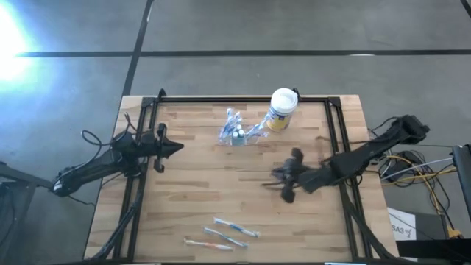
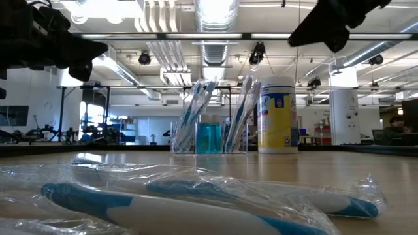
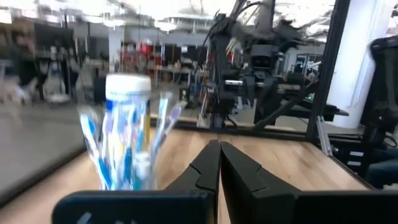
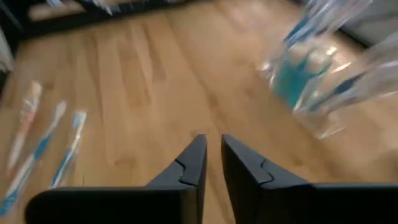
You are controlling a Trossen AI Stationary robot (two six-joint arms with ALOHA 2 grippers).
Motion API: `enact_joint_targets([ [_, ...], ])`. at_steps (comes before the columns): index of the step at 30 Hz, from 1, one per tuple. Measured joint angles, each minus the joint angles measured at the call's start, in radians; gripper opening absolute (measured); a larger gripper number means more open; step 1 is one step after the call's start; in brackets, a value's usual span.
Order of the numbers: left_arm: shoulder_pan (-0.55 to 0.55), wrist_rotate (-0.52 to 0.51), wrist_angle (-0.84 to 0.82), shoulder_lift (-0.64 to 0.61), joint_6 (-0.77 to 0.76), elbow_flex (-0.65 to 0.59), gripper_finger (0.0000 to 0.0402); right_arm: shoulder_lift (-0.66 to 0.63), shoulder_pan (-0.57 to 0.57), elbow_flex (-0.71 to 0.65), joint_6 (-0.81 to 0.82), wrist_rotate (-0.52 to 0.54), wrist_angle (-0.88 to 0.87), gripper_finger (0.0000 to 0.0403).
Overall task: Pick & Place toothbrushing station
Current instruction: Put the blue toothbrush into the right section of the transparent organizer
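Note:
The toothbrushing station (image 1: 237, 132) is a small clear holder standing on its base at the far middle of the wooden table, with several blue-and-white toothbrushes leaning in it around a teal item (image 2: 210, 137). My right gripper (image 1: 274, 178) hovers right of the table's middle, nearer than the station (image 4: 311, 74), slanting down toward the left; its fingertips (image 4: 213, 142) stand slightly apart with nothing between them. My left gripper (image 1: 179, 147) waits at the left side, held level and shut (image 3: 215, 148), pointing toward the station (image 3: 127, 155).
A white canister with a yellow label (image 1: 282, 109) stands just right of the station near the far edge. Three wrapped toothbrushes (image 1: 224, 234) lie near the front edge. A black frame rail (image 1: 243, 98) runs around the table. Bare wood lies between the station and those brushes.

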Motion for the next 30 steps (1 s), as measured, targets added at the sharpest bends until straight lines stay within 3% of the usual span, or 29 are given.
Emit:
enact_joint_targets([
  [8,0.000,-0.001,-0.137,0.000,-0.105,0.004,0.0005,0.465,0.010,0.309,0.070,-0.237,-0.017,0.0127],
  [14,0.000,0.000,-0.142,0.000,-0.104,0.005,0.0012,0.721,0.038,0.565,0.026,-0.304,-0.085,0.0182],
  [19,0.000,0.002,-0.124,0.000,-0.122,0.002,0.0021,0.858,0.047,0.733,0.024,-0.339,-0.251,0.0209],
  [24,0.000,0.002,-0.117,0.000,-0.124,0.001,0.0012,0.951,0.048,0.830,0.016,-0.452,-0.254,0.0226],
  [30,0.000,0.002,-0.116,0.000,-0.126,0.001,0.0006,1.012,0.051,0.876,0.016,-0.485,-0.281,0.0235],
])
